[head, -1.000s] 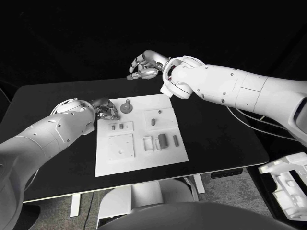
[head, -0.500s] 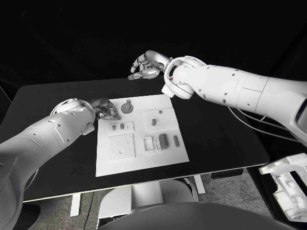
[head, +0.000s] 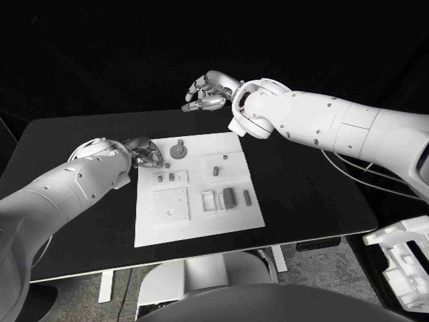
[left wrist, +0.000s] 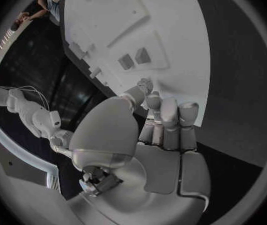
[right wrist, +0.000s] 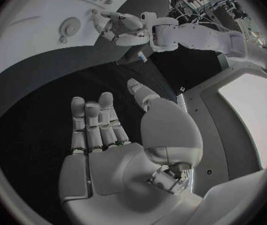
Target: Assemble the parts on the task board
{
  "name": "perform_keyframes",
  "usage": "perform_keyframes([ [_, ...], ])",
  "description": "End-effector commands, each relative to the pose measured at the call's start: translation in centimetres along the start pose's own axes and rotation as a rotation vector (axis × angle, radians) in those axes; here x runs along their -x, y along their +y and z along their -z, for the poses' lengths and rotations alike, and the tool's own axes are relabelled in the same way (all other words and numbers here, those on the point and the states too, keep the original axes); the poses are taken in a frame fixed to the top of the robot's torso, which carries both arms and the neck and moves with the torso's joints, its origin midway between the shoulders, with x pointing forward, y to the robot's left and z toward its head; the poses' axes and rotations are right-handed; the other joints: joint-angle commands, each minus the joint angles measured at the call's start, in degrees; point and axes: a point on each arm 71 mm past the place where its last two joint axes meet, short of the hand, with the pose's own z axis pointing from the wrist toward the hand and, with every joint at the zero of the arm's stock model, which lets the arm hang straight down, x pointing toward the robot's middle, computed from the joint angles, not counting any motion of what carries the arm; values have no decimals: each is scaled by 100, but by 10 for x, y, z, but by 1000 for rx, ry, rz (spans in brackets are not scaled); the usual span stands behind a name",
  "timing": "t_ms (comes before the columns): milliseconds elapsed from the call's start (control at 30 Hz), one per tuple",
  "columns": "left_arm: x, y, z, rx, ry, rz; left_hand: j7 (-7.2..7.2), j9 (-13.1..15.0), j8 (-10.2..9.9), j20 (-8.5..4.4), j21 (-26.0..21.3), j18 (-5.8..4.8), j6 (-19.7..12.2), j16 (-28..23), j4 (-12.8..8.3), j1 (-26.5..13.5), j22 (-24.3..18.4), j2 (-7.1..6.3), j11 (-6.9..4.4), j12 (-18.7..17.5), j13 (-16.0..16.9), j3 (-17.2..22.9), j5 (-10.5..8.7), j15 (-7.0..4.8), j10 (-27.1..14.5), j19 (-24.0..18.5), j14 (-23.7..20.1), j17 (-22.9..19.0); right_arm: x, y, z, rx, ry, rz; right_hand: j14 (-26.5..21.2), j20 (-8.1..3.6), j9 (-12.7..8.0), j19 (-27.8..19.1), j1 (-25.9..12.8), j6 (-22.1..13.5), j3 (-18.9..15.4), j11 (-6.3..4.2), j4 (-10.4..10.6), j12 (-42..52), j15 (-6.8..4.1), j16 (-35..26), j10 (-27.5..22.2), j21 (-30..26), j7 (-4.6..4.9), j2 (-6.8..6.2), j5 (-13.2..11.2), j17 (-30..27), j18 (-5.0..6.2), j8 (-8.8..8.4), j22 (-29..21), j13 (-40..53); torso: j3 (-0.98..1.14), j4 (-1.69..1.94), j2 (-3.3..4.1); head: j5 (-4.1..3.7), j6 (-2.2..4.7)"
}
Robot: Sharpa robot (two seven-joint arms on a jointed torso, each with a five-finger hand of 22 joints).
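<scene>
Left hand [head: 145, 153] covering task board [head: 197, 216] corner, grasp unclear

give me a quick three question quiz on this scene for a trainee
1. True or false: the right hand holds a part.
2. Which hand is at the task board's edge? A) left hand B) right hand
3. Fill in: the round part lies near the board's ____ end, far or near from the robot.

Key: 1 false, its fingers are spread and empty. 2 A. 3 far.
</scene>
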Motion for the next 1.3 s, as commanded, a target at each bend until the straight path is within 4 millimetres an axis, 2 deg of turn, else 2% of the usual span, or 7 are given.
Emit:
perform_keyframes([
  [33, 4, 1, 1, -5, -35, 15, -28, 9, 39, -26, 381, 104, 19, 25, -14, -6, 5, -70, 13, 30, 1, -8, 14, -12, 3, 4, 20, -6, 2, -2, 1, 3, -1, 6, 35, -10, 6, 17, -40, 0, -39, -2, -1, 24, -22, 24, 24, 6, 14, -37, -13, -5, -32, 8, -9, -7, -3, 6, -3, 9, 6],
  [433, 22, -2, 5, -39, -130, 57, 7, 26, 74, -27, 375, 108, 68, 16, -16, 8, 1, -103, 10, 16, -11, -12, 14, -15, -13, 0, 13, -20, 17, -26, 0, -54, -44, 23, 35, -11, 6, 17, -39, 0, -38, -2, -2, 24, -22, 24, 24, 6, 14, -36, -12, -6, -32, 8, -10, -8, -18, 51, -45, 46, 68],
  [833, 41, -12, 12, -84, -201, 215, 109, 101, 168, 37, 9, 29, 146, -467, 39, -39, -205, -159, 136, -563, -391, 40, 18, 88, -287, -280, -253, -353, 17, -62, 1, -138, -54, 30, 35, -19, 7, 18, 42, 1, 2, -8, -44, 26, -27, 25, 23, 6, 11, 1, -5, -10, -22, 9, -14, -14, -41, 213, -286, 35, 59],
  [967, 42, -14, 17, -103, -204, 280, 165, 173, 213, 145, -537, -118, 131, -1204, 35, -104, -538, -193, 310, -1523, -1054, 148, 18, 317, -399, -591, -481, -844, 7, -80, 5, -176, -37, 27, 35, -21, 9, 19, 70, 7, 15, -9, -57, 28, -29, 25, 24, 6, 10, 13, -4, -12, -19, 13, -15, -16, -56, 271, -401, -81, 8],
  [1100, 41, -12, 22, -116, -202, 335, 174, 190, 219, 168, -658, -148, 121, -1381, 34, -122, -616, -205, 347, -1759, -1216, 165, 18, 367, -417, -645, -514, -960, -3, -94, 8, -206, -26, 25, 35, -23, 10, 19, 85, 13, 22, -10, -63, 29, -30, 26, 24, 7, 9, 20, -4, -13, -18, 16, -16, -18, -57, 326, -514, -56, -9],
  [1167, 40, -13, 25, -128, -198, 358, 188, 234, 239, 278, -1104, -260, 97, -2079, 32, -229, -881, -237, 426, -2312, -1599, 170, 0, 565, -444, -901, -661, -1384, -8, -103, 12, -222, -18, 23, 35, -23, 11, 19, 88, 14, 23, -10, -65, 29, -30, 26, 24, 7, 9, 21, -4, -13, -18, 16, -16, -18, -57, 366, -581, -57, -19],
  [1300, 39, -13, 33, -148, -199, 434, 198, 269, 244, 356, -1455, -326, 89, -2646, 32, -318, -1083, -266, 472, -2684, -1863, 114, 14, 687, -445, -1095, -767, -1698, -19, -117, 18, -250, -7, 22, 34, -24, 13, 17, 113, 23, 31, -11, -79, 29, -32, 26, 24, 6, 8, 22, -5, -14, -16, 21, -17, -20, -64, 459, -735, -33, -17],
])
